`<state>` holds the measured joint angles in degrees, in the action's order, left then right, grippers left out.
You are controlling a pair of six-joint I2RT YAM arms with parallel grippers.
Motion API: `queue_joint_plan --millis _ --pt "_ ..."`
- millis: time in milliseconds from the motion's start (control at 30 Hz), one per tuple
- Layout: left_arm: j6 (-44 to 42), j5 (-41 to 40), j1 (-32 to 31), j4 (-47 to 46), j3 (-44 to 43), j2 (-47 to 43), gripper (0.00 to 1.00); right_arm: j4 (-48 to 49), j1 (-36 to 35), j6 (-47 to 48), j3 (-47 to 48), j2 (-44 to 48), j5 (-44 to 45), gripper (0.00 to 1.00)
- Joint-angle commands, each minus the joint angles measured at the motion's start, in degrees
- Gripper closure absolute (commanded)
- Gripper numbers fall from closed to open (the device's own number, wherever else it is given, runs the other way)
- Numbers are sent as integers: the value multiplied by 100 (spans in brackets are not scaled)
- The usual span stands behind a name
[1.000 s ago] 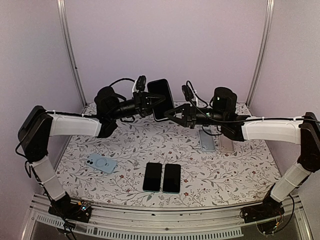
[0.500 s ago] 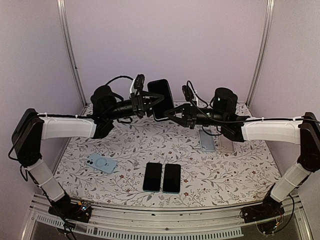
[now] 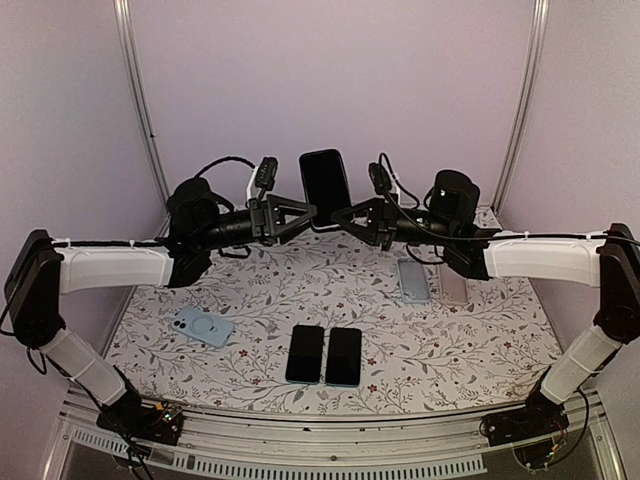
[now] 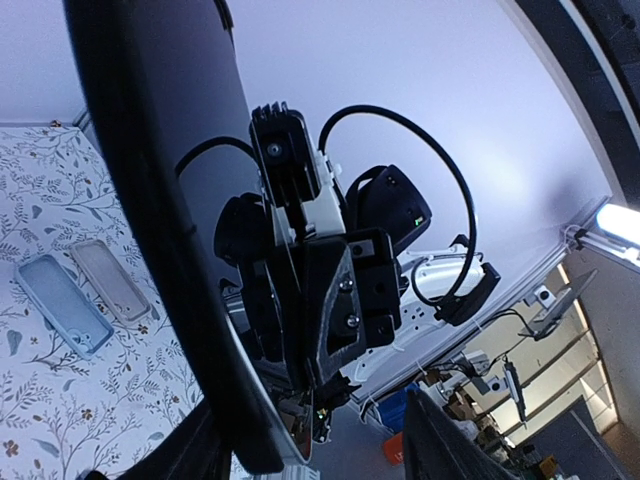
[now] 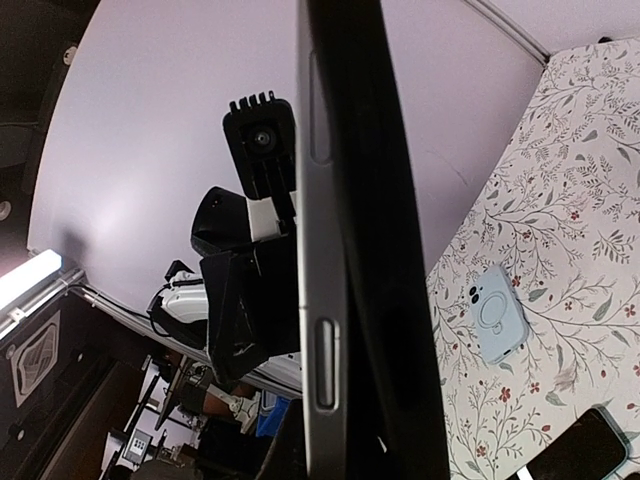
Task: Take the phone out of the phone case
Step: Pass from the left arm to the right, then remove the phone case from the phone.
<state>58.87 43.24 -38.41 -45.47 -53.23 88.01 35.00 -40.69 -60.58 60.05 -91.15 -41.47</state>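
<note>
The black phone (image 3: 325,182) is up in the air above the far part of the desk (image 3: 470,350), standing upright with its dark face toward the top camera. The right jaws are closed narrow on its lower edge, and the right arm (image 3: 540,258) reaches in from the right side. In the right wrist view the side of this phone looks grey, with its side buttons visible. I cannot tell if a case is around it.

The left jaws are spread wide and hold nothing. They are just beside the lower left part of the phone, and I cannot tell if they touch it. The left arm (image 3: 110,268) stretches in from the left.

On the desk lie a light blue case (image 3: 203,326) at the left, two dark phones (image 3: 305,353) (image 3: 343,356) side by side near the front, and a blue-grey case (image 3: 412,280) just beside a clear case (image 3: 453,288) at the right.
</note>
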Motion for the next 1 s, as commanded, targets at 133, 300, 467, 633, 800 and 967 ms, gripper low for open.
queue_joint_plan --millis 133,300,467,633,800,967 --pt "-293 255 -86 21 189 -211 47 562 175 -119 314 -74 408 100" --pt "-352 208 -122 84 173 -138 51 591 178 -181 384 -84 383 100" --pt "-389 117 -147 147 143 -68 56 645 175 -257 395 -95 336 100" --pt "-435 42 -166 252 95 -22 58 698 175 -331 421 -83 265 100" --pt "-469 -55 -166 332 52 29 61 745 169 -401 414 -91 194 100" --pt "-497 -190 -151 372 32 45 62 778 116 -428 421 -86 151 100"
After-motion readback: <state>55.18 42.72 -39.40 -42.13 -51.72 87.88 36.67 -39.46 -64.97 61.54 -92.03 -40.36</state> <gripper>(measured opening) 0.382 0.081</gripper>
